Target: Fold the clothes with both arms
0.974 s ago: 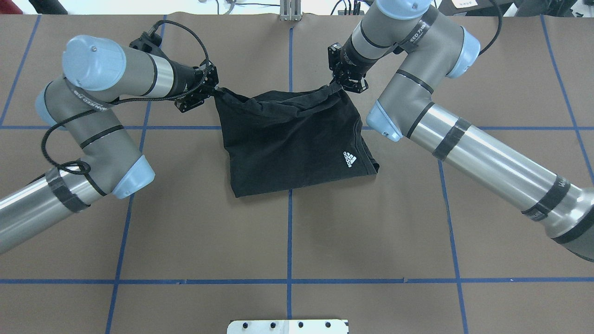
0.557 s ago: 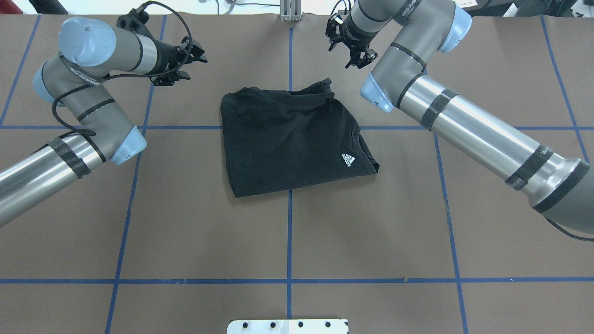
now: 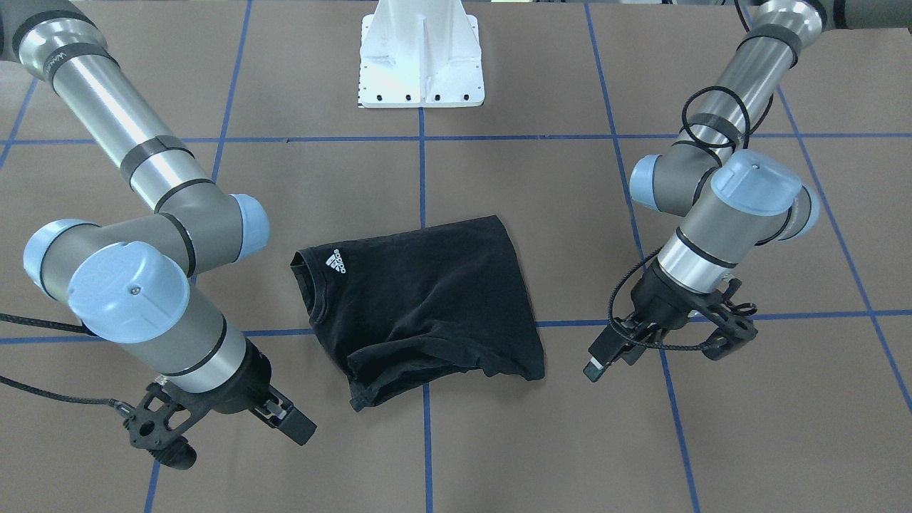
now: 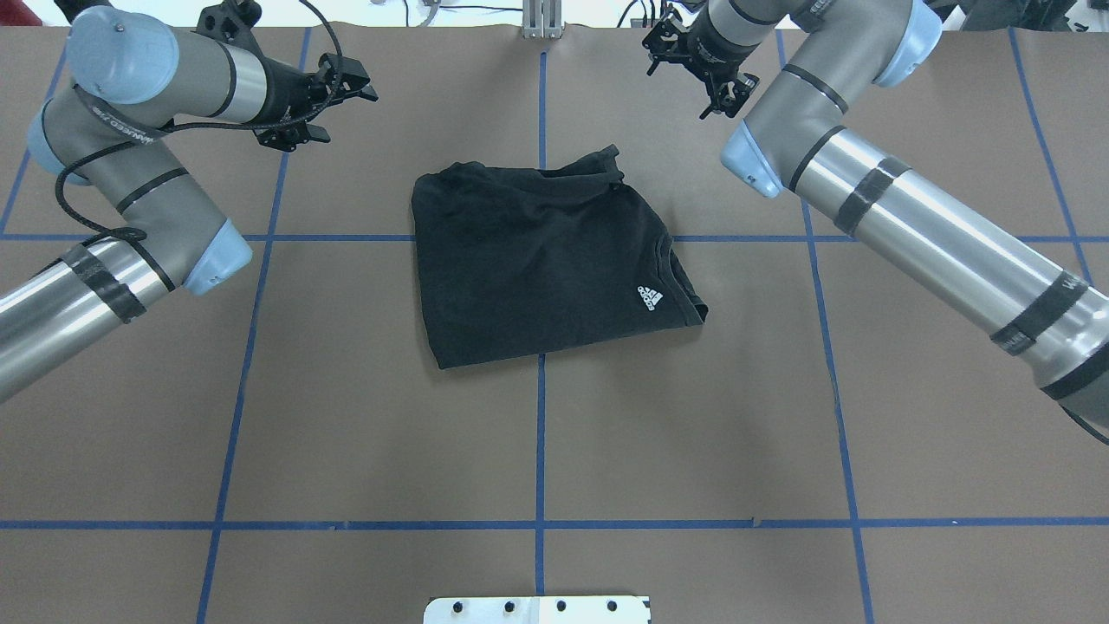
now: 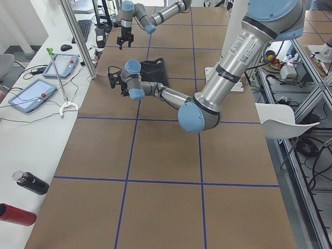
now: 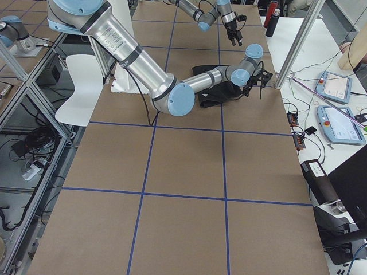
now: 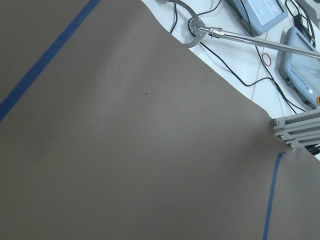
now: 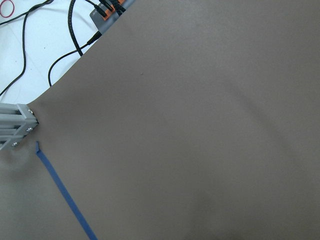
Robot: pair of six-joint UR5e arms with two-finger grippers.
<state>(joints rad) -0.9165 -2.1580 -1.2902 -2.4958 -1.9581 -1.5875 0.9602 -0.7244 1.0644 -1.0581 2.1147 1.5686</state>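
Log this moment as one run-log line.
black T-shirt: folded, on table | left gripper: open, empty, off shirt | right gripper: open, empty, off shirt

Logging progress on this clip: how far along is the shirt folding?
Done: the shirt lies folded into a compact rectangle on the table, logo up. In hand: nothing; the left claw and right claw hang open beyond it. Left: maybe tidying the rumpled far edge.

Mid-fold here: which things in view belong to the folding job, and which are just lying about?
Job: black T-shirt, folded; left gripper, open; right gripper, open.
Lying about: white pedestal base; two tablets, black bottle and red bottle on the side bench; white chair.
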